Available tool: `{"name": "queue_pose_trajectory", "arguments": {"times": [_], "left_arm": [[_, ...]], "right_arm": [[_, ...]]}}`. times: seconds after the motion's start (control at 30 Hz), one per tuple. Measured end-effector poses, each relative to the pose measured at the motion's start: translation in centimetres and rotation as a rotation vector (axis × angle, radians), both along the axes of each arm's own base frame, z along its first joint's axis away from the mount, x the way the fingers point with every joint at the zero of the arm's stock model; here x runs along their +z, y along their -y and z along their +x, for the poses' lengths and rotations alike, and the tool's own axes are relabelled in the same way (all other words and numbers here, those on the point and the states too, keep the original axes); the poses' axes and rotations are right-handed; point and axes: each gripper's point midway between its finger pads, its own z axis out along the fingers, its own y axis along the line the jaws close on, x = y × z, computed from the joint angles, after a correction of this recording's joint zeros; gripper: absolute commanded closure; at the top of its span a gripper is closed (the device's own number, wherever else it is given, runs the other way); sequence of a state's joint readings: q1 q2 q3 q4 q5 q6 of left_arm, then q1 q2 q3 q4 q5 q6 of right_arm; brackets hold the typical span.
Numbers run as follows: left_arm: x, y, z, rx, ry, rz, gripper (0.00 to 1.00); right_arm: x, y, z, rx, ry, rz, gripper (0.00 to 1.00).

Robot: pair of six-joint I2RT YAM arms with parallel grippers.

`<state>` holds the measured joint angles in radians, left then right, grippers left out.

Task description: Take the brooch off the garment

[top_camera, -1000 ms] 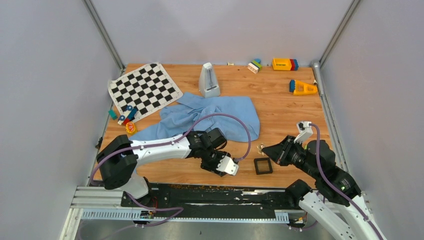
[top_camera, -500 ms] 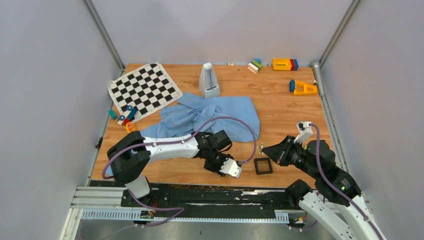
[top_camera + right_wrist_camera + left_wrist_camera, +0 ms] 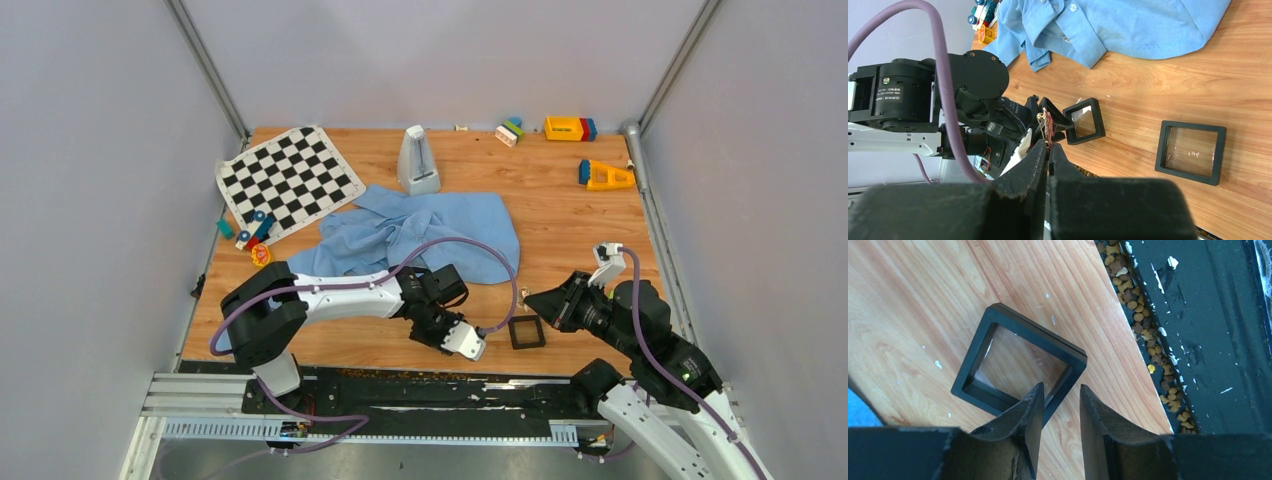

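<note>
While the right gripper (image 3: 1049,144) was pressed together on the brooch (image 3: 1048,125), two shallow square cases lay on the wooden table (image 3: 580,230). The first black frame (image 3: 1038,332) sat near the table's front edge, and only wood grain showed through its clear pane. The second black frame (image 3: 1193,126) lay apart from it, flat, with the same clear pane and the same grain behind it.

The left gripper (image 3: 1060,386) had its fingers partly spread. One fingertip overlapped the first frame's rim near a corner and the other stood outside it. Whether either finger touched the rim could not be told.

From above, only one frame could be made out. The brooch was small and its detail blurred: a gold and reddish piece standing up from the pinched fingertips, held off the table. Brown pellets (image 3: 1128,290) lined the seam between the wood and the dark rail (image 3: 1218,340).

The shirt (image 3: 420,235) lay crumpled in the middle of the table, well apart from the brooch. It was light blue, and its collar and white buttons showed in the right wrist view.
</note>
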<state>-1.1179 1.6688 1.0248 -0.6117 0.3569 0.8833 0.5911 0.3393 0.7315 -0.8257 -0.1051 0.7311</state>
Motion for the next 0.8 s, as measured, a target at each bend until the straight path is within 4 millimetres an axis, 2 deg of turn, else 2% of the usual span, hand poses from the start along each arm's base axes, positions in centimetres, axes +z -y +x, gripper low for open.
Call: {"name": "queue_pose_trajectory", "arguments": {"times": [0.13,0.2,0.67,0.7,0.8], "left_arm": [[-0.5,-0.2,-0.3,-0.006,-0.009,0.021,0.61],[-0.6,-0.2,-0.3,-0.007,-0.010,0.023,0.68],[0.5,-0.1,-0.4,0.023,-0.021,0.029,0.99],[0.8,0.0,-0.3,0.036,-0.024,0.028,0.99],[1.9,0.6,-0.1,0.102,-0.035,0.024,0.92]], "right_arm": [[0.0,0.0,0.0,0.000,0.000,0.000,0.99],[0.0,0.0,0.0,0.000,0.000,0.000,0.99],[-0.1,0.0,0.0,0.001,-0.005,-0.002,0.99],[-0.2,-0.1,0.1,0.000,-0.008,-0.004,1.00],[-0.7,-0.2,0.2,0.001,-0.021,-0.004,1.00]]}}
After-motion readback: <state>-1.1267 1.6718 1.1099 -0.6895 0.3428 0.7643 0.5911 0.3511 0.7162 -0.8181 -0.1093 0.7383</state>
